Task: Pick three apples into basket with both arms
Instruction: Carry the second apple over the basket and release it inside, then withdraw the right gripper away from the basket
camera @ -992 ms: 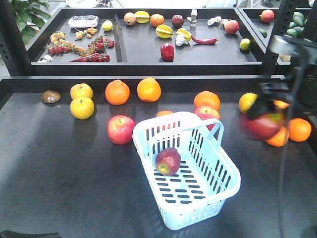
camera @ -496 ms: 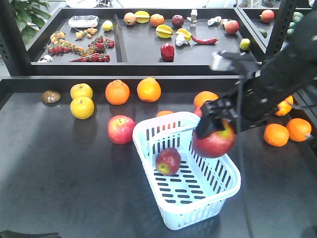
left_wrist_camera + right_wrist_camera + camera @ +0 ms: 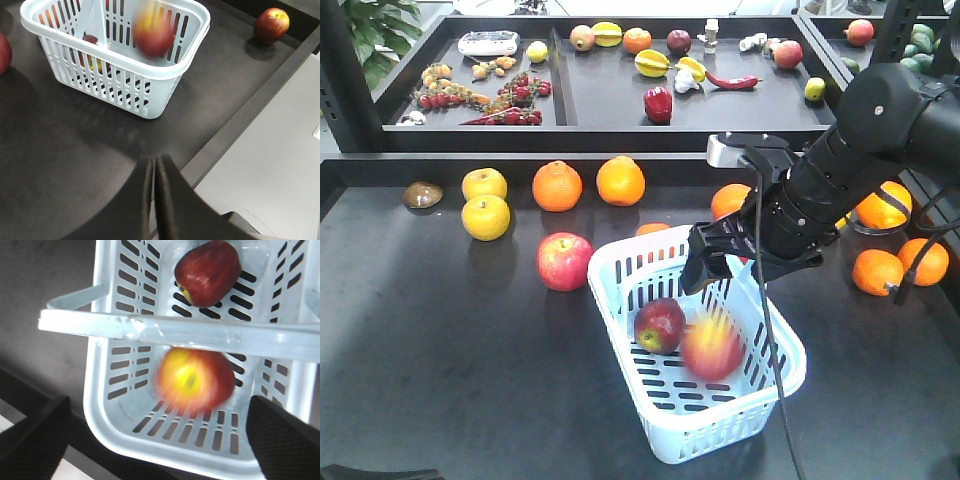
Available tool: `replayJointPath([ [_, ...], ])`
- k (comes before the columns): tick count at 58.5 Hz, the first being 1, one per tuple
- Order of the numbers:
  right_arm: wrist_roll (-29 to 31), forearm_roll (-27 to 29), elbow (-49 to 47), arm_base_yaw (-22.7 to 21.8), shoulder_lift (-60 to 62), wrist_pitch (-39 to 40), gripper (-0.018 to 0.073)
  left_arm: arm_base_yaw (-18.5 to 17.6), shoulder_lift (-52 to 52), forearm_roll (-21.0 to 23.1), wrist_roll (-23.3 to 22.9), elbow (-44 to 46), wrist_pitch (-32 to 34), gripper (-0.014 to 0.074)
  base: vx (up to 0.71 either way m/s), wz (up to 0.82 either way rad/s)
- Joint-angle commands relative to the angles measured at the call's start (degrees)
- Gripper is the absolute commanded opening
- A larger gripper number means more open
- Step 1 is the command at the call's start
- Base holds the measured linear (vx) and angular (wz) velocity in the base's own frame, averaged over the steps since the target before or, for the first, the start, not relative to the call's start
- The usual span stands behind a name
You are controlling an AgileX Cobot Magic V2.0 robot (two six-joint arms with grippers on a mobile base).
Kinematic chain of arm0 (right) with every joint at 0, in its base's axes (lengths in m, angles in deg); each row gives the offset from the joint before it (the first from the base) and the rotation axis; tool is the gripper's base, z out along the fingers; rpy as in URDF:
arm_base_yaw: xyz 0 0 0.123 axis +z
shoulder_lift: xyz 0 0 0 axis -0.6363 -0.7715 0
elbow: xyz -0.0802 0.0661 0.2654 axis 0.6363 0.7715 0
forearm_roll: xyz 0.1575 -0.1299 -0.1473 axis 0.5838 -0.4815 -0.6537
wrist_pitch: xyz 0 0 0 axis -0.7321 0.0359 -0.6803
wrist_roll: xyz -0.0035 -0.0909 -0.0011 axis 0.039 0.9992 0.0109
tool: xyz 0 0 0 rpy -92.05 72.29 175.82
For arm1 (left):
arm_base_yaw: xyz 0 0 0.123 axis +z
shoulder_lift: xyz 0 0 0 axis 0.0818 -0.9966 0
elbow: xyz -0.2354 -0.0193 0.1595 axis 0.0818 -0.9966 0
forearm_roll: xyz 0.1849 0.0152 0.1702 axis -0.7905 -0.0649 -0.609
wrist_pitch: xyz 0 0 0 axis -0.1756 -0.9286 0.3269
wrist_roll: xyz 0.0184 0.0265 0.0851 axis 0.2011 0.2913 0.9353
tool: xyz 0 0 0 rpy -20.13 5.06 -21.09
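Right pincer hangs over the far rim of the pale blue basket, fingers spread wide and empty in its wrist view. Below it a blurred apple is dropping onto the slotted bottom, just beside a dark red apple already lying there. You appear to be on the release of the second apple. Your left pincer sits well apart from the basket, fingers pressed together, holding nothing. For the third apple, one candidate lies on the tabletop near its edge: a red apple.
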Motion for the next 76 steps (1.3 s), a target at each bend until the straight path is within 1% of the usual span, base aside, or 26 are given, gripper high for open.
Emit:
replayJointPath([
  [1, 0.5, -1.3, -1.41, -0.06, 2.46, -0.53, 0.0686, -0.18, -0.19, 1.42, -0.31, 1.33, 3.0, -0.0006, 0.0, 0.0],
  [6, 0.67, -2.82, -1.41, -0.06, 2.46, -2.49, 0.0656, -0.18, -0.19, 1.42, -0.31, 1.33, 3.0, -0.0006, 0.0, 0.0],
  [10, 0.72, -4.15, -1.41, -0.06, 2.46, -4.47, 0.0612, -0.18, -0.19, 1.42, -0.31, 1.33, 3.0, -0.0006, 0.0, 0.0],
  [15, 0.71, -7.34, -1.41, -0.06, 2.46, -7.15, 0.0527, -0.18, -0.19, 1.42, -0.31, 1.33, 3.0, -0.0006, 0.0, 0.0],
  [19, -0.55, -10.22, -1.41, -0.06, 2.46, -8.22, 0.0455, -0.18, -0.19, 1.42, -0.31, 1.33, 3.0, -0.0006, 0.0, 0.0],
  [24, -3.5, -16.11, -1.41, -0.06, 2.78, -8.87, 0.0307, -0.18, -0.19, 1.42, -0.31, 1.33, 3.0, -0.0006, 0.0, 0.0],
  [28, -3.76, -19.23, -1.41, -0.06, 3.67, -9.12, 0.0171, -0.18, -0.19, 1.42, -0.31, 1.33, 3.0, -0.0006, 0.0, 0.0],
  [29, -3.76, -19.61, -1.41, -0.06, 3.91, -9.12, 0.0133, -0.18, -0.19, 1.42, -0.31, 1.33, 3.0, -0.0006, 0.0, 0.0],
  [30, -3.76, -19.92, -1.41, -0.06, 4.22, -9.19, 0.012, -0.18, -0.19, 1.42, -0.31, 1.33, 3.0, -0.0006, 0.0, 0.0],
  [32, -3.82, -19.93, -1.41, -0.06, 4.99, -9.19, 0.0053, -0.18, -0.19, 1.42, -0.31, 1.33, 3.0, -0.0006, 0.0, 0.0],
  [35, -3.58, -19.92, -1.41, -0.06, 6.33, -9.19, -0.0017, -0.18, -0.19, 1.42, -0.31, 1.33, 3.0, -0.0006, 0.0, 0.0],
  [46, -2.34, -20.34, -1.41, -0.51, 12.2, -9.19, -0.0008, -0.18, -0.19, 1.42, -0.31, 1.33, 3.0, -0.0006, 0.0, 0.0],
  [56, -3.81, -21.43, -1.41, -3.6, 17.43, -9.19, -0.0008, -0.18, -0.19, 1.42, -0.31, 1.33, 3.0, -0.0006, 0.0, 0.0],
  [61, -2.88, -21.5, -1.36, -5.3, 20.02, -9.19, -0.0008, -0.18, -0.19, 1.42, -0.31, 1.33, 3.0, -0.0006, 0.0, 0.0],
  [63, -2.75, -21.73, -1.36, -6.5, 21.41, -9.19, -0.0008, -0.18, -0.19, 1.42, -0.31, 1.33, 3.0, -0.0006, 0.0, 0.0],
  [69, -4.86, -22.69, -1.21, -11.37, 24.21, -9.19, -0.0007, -0.18, -0.19, 1.42, -0.31, 1.33, 3.0, -0.0006, 0.0, 0.0],
  [75, -6.43, -25.87, 3.81, -18.0, 26.82, -9.19, -0.0007, -0.18, -0.19, 1.42, -0.31, 1.33, 3.0, -0.0006, 0.0, 0.0],
  [76, -6.43, -26.25, 4.32, -18.48, 26.99, -9.19, -0.0007, -0.18, -0.19, 1.42, -0.31, 1.33, 3.0, -0.0006, 0.0, 0.0],
])
